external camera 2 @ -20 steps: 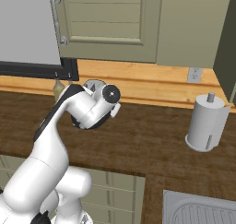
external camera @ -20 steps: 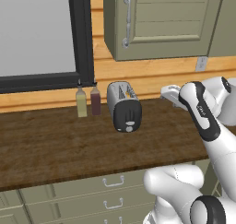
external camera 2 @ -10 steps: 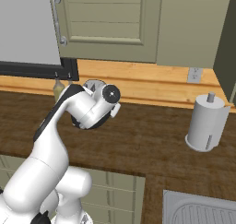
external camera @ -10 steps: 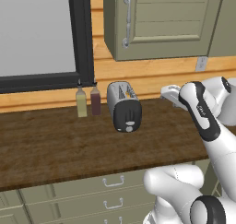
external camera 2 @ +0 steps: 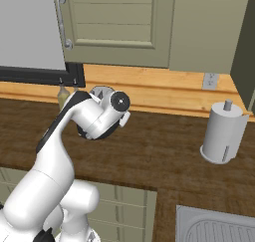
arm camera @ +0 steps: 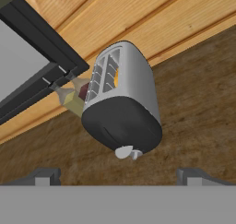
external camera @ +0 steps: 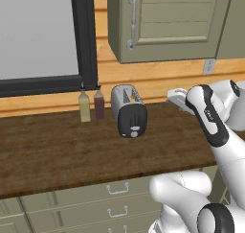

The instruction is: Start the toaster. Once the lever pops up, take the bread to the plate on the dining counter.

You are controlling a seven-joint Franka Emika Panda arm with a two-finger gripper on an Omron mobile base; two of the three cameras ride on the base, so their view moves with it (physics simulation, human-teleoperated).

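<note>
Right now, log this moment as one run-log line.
phase: waiting for toaster to pop up | gripper: open, empty, short of lever | bread: in slot | toaster: on wooden worktop, beside two bottles

The desk is a dark wood-grain top over sage-green drawers. Near its back edge the toaster stands with its black end face toward the front edge; two slim bottles stand just beside it, against the back edge. A paper towel roll stands well apart, near a sink set into the front corner
</note>
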